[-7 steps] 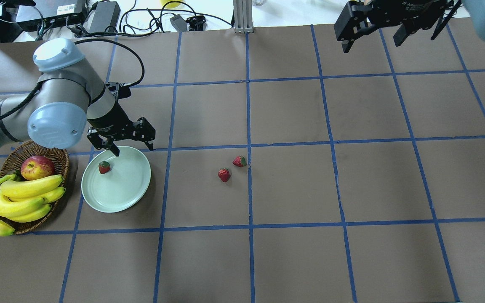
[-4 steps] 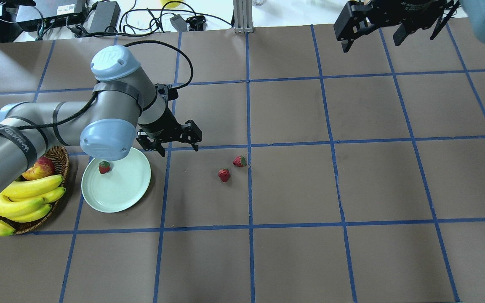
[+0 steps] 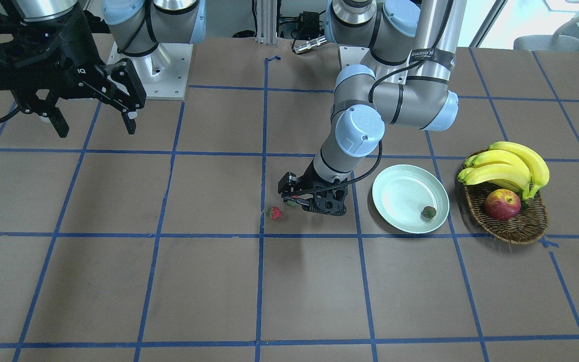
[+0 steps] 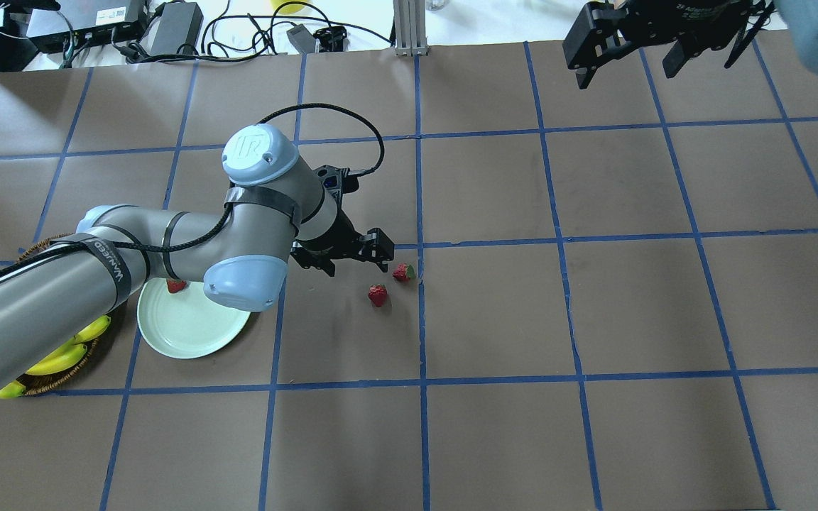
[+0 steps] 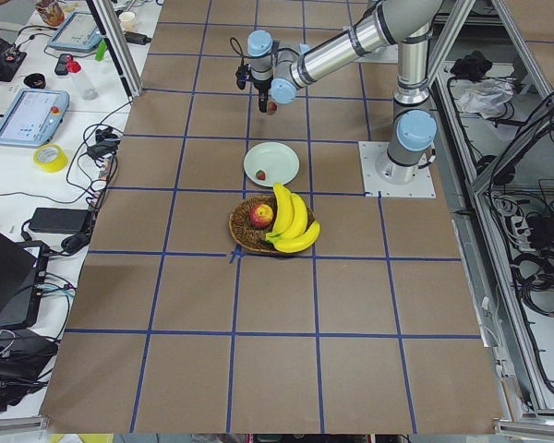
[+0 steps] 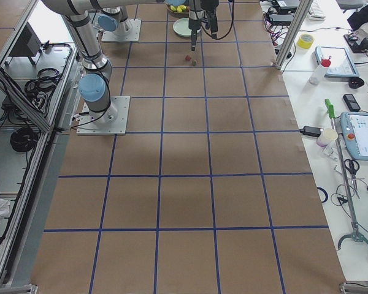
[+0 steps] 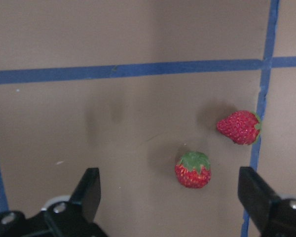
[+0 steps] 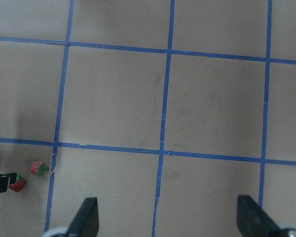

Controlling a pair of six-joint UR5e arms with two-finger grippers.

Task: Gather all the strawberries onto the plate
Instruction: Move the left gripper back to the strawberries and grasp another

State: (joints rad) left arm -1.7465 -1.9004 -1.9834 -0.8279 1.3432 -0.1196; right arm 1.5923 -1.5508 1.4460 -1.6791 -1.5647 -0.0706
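One strawberry (image 4: 176, 285) lies on the pale mint plate (image 4: 182, 326), near its rim; it also shows in the front view (image 3: 428, 212) on the plate (image 3: 400, 191). Two strawberries (image 4: 378, 294) (image 4: 403, 272) lie on the table right of the plate. My left gripper (image 4: 356, 267) is open and empty, low over the table just left of them. In the left wrist view (image 7: 168, 173) both berries (image 7: 193, 170) (image 7: 239, 127) sit ahead between the fingers. My right gripper (image 4: 625, 74) is open and empty, high at the far right.
A brown wicker basket (image 3: 515, 232) with bananas (image 3: 510, 166) and a red-yellow apple (image 3: 502, 204) stands beside the plate, on its outer side. My left arm (image 4: 96, 284) covers most of the basket and part of the plate from above. Blue tape lines grid the brown table.
My left arm has swung right, from above the plate's far rim to just beside the two strawberries on the table, gripper still open. The right arm and all strawberries have not moved.
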